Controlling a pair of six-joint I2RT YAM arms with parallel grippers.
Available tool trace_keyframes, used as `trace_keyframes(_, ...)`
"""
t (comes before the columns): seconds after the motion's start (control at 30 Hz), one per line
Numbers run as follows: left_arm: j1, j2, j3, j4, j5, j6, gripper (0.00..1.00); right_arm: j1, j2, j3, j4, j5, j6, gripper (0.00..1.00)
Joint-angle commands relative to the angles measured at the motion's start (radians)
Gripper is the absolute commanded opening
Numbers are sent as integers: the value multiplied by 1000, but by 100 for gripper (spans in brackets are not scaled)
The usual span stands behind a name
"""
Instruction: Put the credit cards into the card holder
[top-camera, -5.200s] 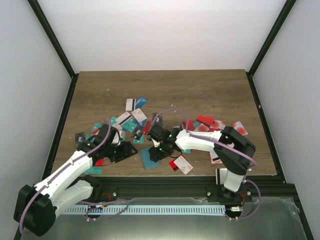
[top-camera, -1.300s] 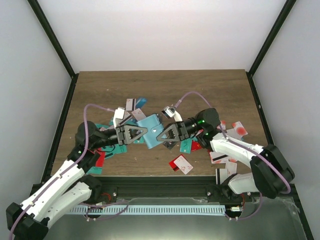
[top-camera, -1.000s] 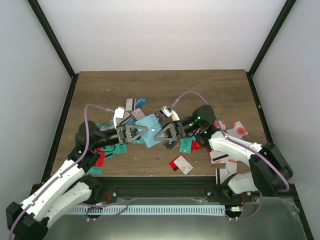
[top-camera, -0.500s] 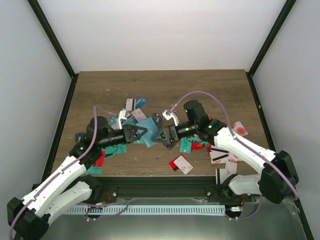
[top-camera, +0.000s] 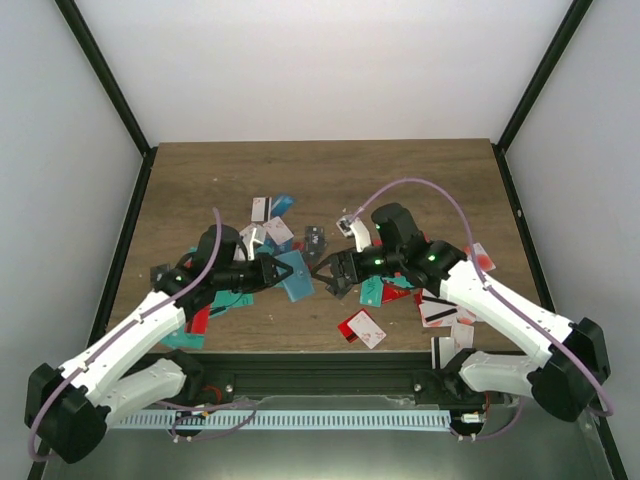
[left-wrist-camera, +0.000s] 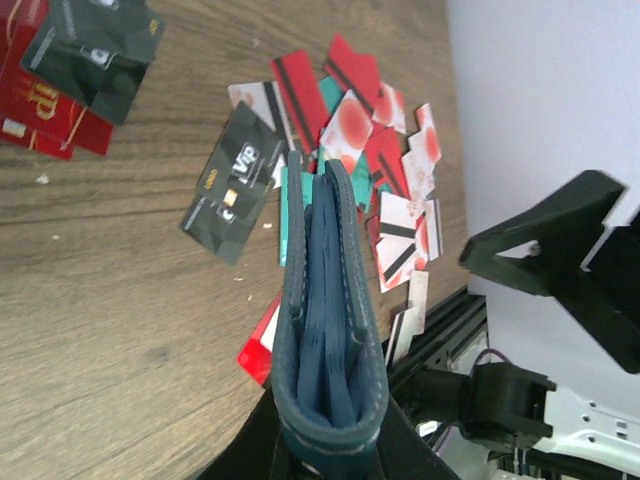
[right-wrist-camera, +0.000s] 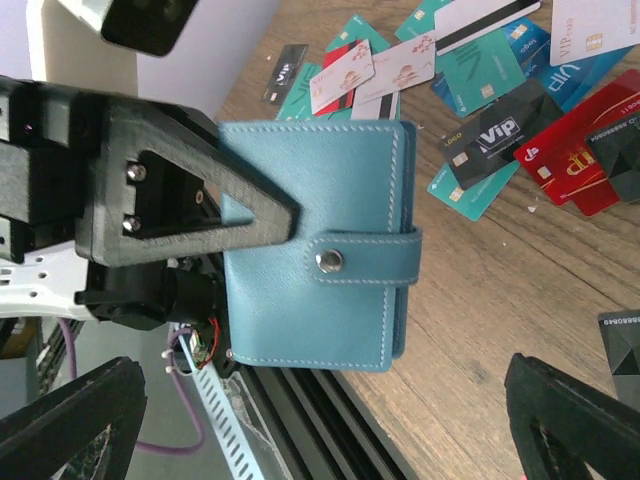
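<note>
Now the left gripper (top-camera: 282, 272) clenches the card holder (right-wrist-camera: 310, 250) by one edge, above the scattered credit cards (right-wrist-camera: 497, 133). The holder is dull teal-blue, white-stitched and folded shut (snap tab fastened). Facing it, the right gripper (top-camera: 333, 276) gapes wide, gripping nothing.

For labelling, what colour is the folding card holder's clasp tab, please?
Teal-blue clasp tab, pale stitching; right wrist view.

The left fingers (top-camera: 280, 268) pinched the card holder (top-camera: 300, 287); the right fingers (top-camera: 337, 265) stood spread beside it, among scattered credit cards (top-camera: 270, 232).
</note>
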Motion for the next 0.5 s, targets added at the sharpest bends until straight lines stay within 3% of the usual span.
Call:
trace_keyframes(0.0,-10,21,33,-37,-12,19,4,54,41,91,-69,130,6,100)
trace_keyframes(0.47,-77,66,52,-30,-42,10,4,119,137,153,-86,203,53,100)
